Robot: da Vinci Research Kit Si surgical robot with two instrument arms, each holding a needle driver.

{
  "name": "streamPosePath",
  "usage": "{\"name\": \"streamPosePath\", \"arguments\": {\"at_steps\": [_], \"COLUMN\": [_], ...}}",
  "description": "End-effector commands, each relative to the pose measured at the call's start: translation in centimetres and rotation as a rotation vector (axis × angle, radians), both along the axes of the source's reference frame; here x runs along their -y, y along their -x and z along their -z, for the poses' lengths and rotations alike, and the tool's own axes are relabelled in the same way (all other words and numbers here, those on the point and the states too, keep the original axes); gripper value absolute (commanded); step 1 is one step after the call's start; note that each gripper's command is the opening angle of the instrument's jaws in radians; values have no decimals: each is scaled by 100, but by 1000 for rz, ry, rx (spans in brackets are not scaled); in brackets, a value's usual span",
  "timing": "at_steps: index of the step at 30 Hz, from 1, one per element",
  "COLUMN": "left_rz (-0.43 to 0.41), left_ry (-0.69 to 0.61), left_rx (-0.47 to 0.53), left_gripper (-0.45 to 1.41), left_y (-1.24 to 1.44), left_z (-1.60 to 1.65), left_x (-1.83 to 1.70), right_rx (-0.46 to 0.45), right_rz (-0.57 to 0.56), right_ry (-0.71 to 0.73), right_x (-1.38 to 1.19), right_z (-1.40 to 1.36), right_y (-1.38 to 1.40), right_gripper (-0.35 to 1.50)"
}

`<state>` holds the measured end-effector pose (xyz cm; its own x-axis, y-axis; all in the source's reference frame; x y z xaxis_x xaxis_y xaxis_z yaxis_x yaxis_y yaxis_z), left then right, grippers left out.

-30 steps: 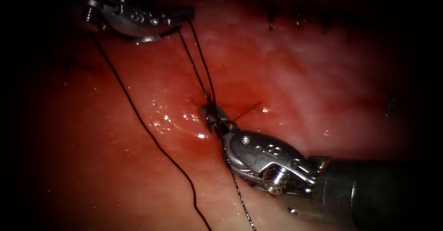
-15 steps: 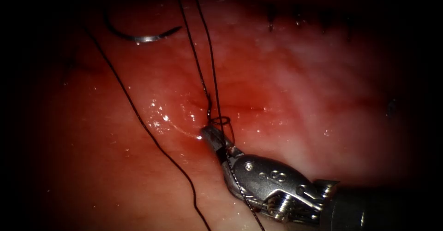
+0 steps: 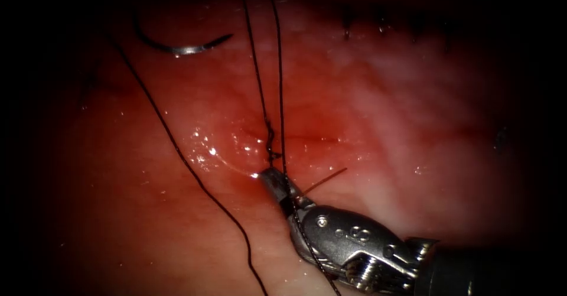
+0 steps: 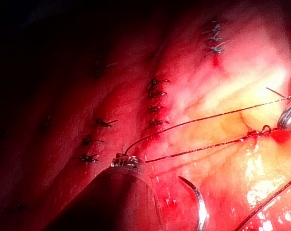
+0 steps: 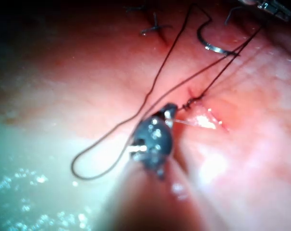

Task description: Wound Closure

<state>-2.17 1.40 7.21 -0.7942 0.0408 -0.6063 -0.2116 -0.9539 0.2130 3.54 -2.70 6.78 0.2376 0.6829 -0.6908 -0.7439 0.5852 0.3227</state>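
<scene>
Right end effector (image 3: 276, 181) is clamping the thread (image 3: 281, 95) beside a knot (image 3: 271, 153) forming at the cut; left end effector (image 4: 127, 161) is gripping thread too; needle (image 3: 180, 48) is lying free upper left; finished stitches (image 4: 155, 103) suggesting closure well along

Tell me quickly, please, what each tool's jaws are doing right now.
Left tool: shut on the thread.
Right tool: shut on the thread's short end; needle lies free on the tissue.

Looks like a surgical practice lab: wet red tissue (image 3: 147, 213) under scope light, rows of finished stitches (image 4: 157, 101), a curved needle (image 3: 180, 46) lying loose.
</scene>
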Motion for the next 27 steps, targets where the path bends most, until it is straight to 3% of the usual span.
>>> {"name": "streamPosePath", "arguments": {"at_steps": [1, 12, 21, 27], "left_rz": [-1, 41, 38, 81], "left_ry": [1, 46, 93, 140], "left_rx": [3, -8, -24, -15], "left_gripper": [-45, -45, -45, -45], "left_y": [7, 5, 17, 14], "left_z": [-5, -12, -13, -3], "left_x": [-7, -47, -53, -69], "right_rx": [1, -7, 0, 2], "right_rz": [6, 28, 61, 65], "right_ry": [4, 0, -10, -8], "right_x": [5, 23, 47, 57], "right_z": [-3, 8, 13, 15], "right_y": [-7, -7, -10, -9], "right_gripper": [-35, -35, -35, -35]}}
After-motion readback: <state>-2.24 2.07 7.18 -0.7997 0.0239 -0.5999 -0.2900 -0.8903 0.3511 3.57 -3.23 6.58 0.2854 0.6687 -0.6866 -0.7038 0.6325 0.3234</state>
